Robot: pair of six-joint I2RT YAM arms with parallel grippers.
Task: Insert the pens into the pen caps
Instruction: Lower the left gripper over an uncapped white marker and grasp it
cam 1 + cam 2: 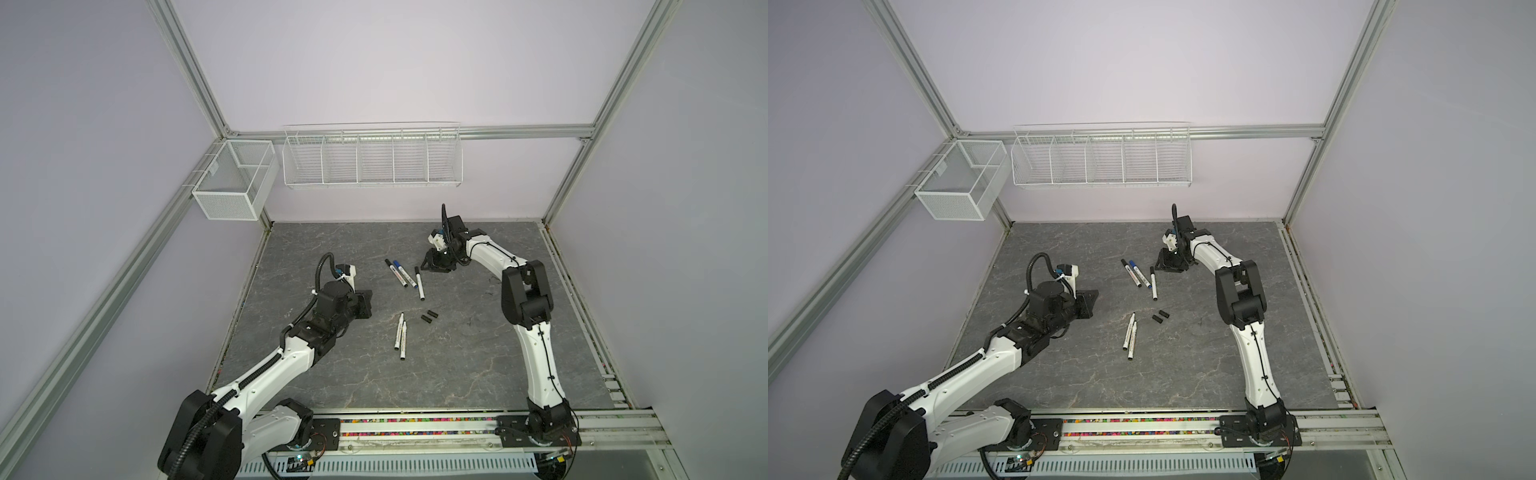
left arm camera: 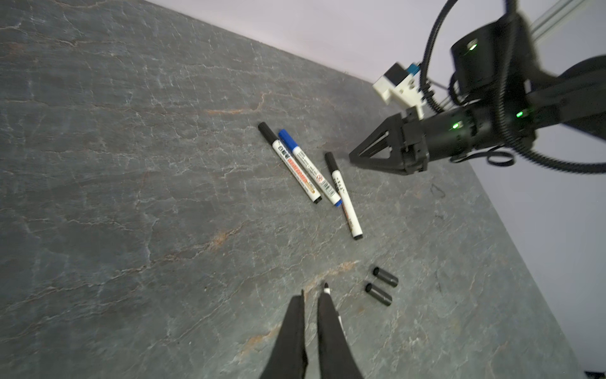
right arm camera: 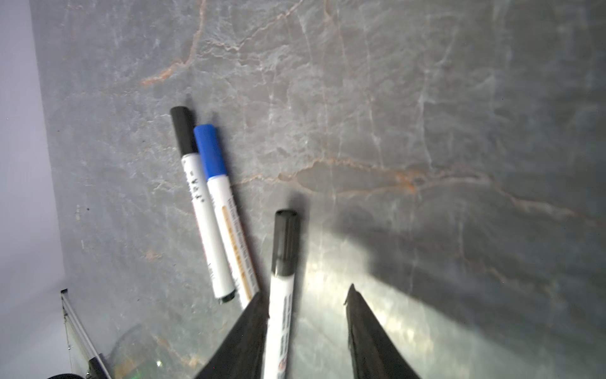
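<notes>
In a top view, three capped pens (image 1: pixel 406 274) are laid at nine o'clock of the right gripper (image 1: pixel 434 266), two uncapped pens (image 1: pixel 399 332) at seven, and loose caps (image 1: pixel 426 319) at their two o'clock.
In the left wrist view, the left gripper (image 2: pixel 313 293) is seen slightly open.
In the right wrist view, the right gripper's fingers (image 3: pixel 249 328) are parted, with one pen (image 3: pixel 278 311) lying between them.

No words can be read for sure. The blue-capped pen (image 2: pixel 311 169) carries a barcode (image 2: pixel 328 189) and a small round sign (image 2: pixel 319 179); the lettering on its barrel is too blurred.
</notes>
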